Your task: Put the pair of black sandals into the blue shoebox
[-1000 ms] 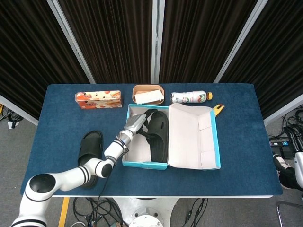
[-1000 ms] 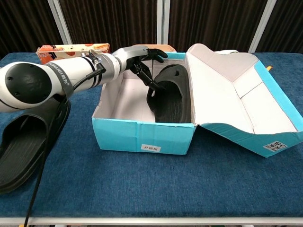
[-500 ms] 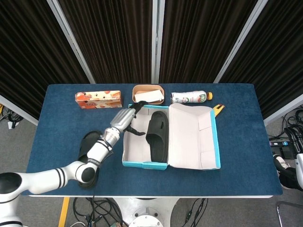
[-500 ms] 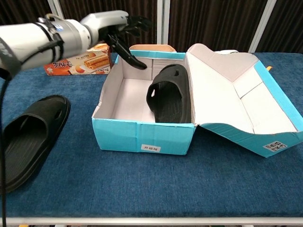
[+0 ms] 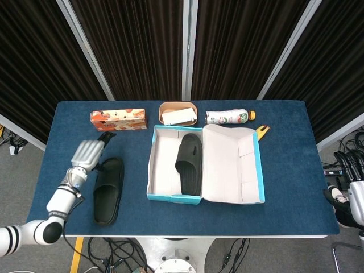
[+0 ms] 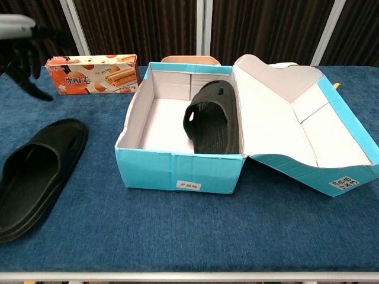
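- Left hand (image 5: pixel 88 152) pulled back out of the blue shoebox (image 5: pixel 170 198) since a second ago; now above the table (image 5: pixel 284 142) at about 9 o'clock from the box, just beside the toe end of the loose sandal.
- Fingers apart, nothing held; empty and open.
- First black sandal (image 5: pixel 189 160) left inside the box, leaning on its edge against the right-hand wall, no longer touched.
- Second black sandal (image 5: pixel 108 189) flat on the table, well apart from the box at its 9 o'clock, sole down.
- Half done by the look of it: one in, one out. Retreat toward the loose sandal suggests a grasp of it next.
- Free floor space in the box on the left side, enough for the second sandal, judging by eye.
- Right hand (image 5: pixel 348 170) barely seen at the far right edge of the head view, off the table; open or closed, cannot tell.
- Snack box (image 5: pixel 118 120), small tub (image 5: pixel 177 112) and bottle (image 5: pixel 227 117) along the far edge, at 12 o'clock from the shoebox, out of the way.
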`<state>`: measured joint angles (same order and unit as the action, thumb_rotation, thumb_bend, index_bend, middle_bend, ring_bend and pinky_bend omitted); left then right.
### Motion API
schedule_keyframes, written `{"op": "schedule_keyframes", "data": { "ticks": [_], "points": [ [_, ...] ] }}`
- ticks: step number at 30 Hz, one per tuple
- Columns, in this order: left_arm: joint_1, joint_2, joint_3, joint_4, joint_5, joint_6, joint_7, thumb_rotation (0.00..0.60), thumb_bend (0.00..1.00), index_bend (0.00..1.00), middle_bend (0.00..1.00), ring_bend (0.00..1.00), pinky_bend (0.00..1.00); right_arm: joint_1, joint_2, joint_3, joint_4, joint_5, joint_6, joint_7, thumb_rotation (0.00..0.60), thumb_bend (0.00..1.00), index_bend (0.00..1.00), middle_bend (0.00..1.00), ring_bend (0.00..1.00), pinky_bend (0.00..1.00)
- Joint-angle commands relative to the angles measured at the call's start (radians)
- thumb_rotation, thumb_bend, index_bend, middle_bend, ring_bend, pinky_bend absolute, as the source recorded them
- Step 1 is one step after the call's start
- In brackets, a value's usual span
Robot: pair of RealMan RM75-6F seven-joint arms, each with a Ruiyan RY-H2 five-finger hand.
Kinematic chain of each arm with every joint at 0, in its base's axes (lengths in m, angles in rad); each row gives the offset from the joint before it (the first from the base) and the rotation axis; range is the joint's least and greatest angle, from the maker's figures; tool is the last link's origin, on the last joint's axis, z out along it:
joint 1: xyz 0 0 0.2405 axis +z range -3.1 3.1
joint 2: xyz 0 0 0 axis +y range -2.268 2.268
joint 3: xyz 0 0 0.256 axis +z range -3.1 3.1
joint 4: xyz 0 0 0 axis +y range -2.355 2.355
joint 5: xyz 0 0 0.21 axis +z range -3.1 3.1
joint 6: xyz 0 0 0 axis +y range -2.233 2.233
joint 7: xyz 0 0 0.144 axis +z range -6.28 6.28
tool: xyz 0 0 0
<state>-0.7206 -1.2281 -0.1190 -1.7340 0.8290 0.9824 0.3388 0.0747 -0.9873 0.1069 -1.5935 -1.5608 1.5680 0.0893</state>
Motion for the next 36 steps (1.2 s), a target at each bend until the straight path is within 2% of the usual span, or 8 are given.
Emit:
{"op": "schedule_keyframes", "data": {
  "ticks": [1, 10, 14, 21, 23, 27, 31, 36],
  "points": [
    [0.010, 0.021, 0.046, -0.026, -0.078, -0.041, 0.047, 0.600, 0.00, 0.10, 0.07, 0.55, 0.48, 0.004, -0.002, -0.001, -0.001, -0.004, -0.003, -0.002, 0.600, 0.13, 0.01, 0.10, 0.00, 0.06],
    [-0.048, -0.027, 0.079, 0.005, -0.269, -0.121, 0.114, 0.600, 0.00, 0.09, 0.04, 0.61, 0.50, 0.006, -0.003, -0.004, -0.007, -0.008, -0.003, -0.008, 0.600, 0.13, 0.01, 0.10, 0.00, 0.06],
    [-0.085, -0.048, 0.097, 0.023, -0.353, -0.111, 0.169, 0.600, 0.00, 0.09, 0.05, 0.64, 0.51, 0.002, -0.001, -0.005, -0.008, -0.003, 0.000, -0.009, 0.600, 0.13, 0.01, 0.10, 0.00, 0.06],
    [-0.121, -0.095, 0.123, 0.064, -0.442, -0.121, 0.215, 0.600, 0.00, 0.13, 0.10, 0.71, 0.59, 0.007, -0.004, -0.006, -0.011, -0.002, -0.008, -0.012, 0.600, 0.13, 0.01, 0.10, 0.00, 0.06],
    [-0.123, -0.114, 0.122, 0.089, -0.454, -0.112, 0.213, 0.600, 0.00, 0.20, 0.16, 0.73, 0.63, 0.008, -0.003, -0.007, -0.012, -0.004, -0.008, -0.015, 0.600, 0.13, 0.01, 0.10, 0.00, 0.06],
    [-0.111, -0.134, 0.117, 0.126, -0.450, -0.122, 0.180, 0.600, 0.00, 0.37, 0.35, 0.80, 0.74, 0.005, 0.000, -0.007, -0.019, -0.001, -0.005, -0.022, 0.600, 0.13, 0.01, 0.10, 0.00, 0.06],
    [-0.069, -0.131, 0.076, 0.142, -0.395, -0.124, 0.074, 0.600, 0.00, 0.52, 0.54, 0.86, 0.82, 0.004, 0.001, -0.006, -0.025, -0.002, 0.001, -0.028, 0.600, 0.13, 0.01, 0.10, 0.00, 0.07],
    [0.015, -0.080, -0.004, 0.113, -0.250, -0.105, -0.129, 0.600, 0.00, 0.58, 0.61, 0.87, 0.84, 0.002, 0.001, -0.007, -0.029, -0.003, 0.004, -0.032, 0.600, 0.13, 0.01, 0.11, 0.00, 0.07]
  ]
}}
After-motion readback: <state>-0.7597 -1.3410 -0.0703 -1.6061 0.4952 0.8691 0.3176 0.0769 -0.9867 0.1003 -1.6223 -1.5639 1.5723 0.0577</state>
